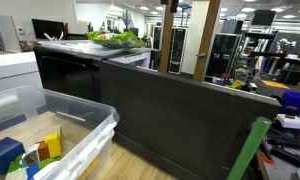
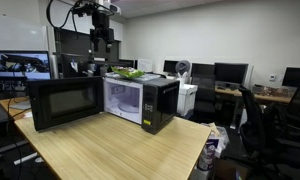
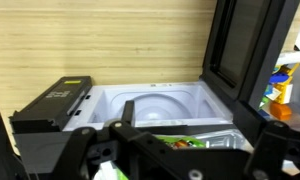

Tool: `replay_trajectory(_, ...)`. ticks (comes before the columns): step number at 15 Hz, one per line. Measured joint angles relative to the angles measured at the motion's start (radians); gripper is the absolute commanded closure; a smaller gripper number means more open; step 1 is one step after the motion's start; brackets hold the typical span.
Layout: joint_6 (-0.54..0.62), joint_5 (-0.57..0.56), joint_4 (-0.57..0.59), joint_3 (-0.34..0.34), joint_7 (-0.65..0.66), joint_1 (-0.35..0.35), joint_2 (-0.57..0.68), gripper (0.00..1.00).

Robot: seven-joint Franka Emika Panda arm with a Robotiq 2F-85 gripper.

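Exterior view from low down: one clump of greens sits on top of a dark box near the back, and one big dark panel fills the foreground. Bottom left there's one clear plastic bin with toy blocks in it; I can count one blue and one yellow, the rest is too jumbled to tell. A strip of wooden worktop shows beside the bin.

The wider exterior view makes more sense. One microwave stands on the worktop with its single door swung wide open. The greens are lying on the microwave's roof, towards the front. One robot arm comes down from the top, and its end effector hangs just above the roof, a little in front of the greens and not touching them. There's one lit screen off to the side.

Wrist view: the end effector has its two fingers spread wide apart with nothing pinched between them. The greens sit right below, in what looks like a shiny tray. Past them you see what looks like the microwave's white inside, the dark door, and one black block with a yellow label
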Motion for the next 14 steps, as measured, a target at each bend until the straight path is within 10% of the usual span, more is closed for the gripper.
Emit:
replay_trajectory(7, 0.362, 0.06, -0.394, 0.154, -0.007, 0.199, -0.266, 0.0)
replay_trajectory(8, 0.403, 0.089, -0.432, 0.164, -0.018, 0.241, -0.283, 0.25)
replay_trajectory(14, 0.546, 0.232, -0.57, 0.149, -0.215, 0.42, -0.299, 0.6)
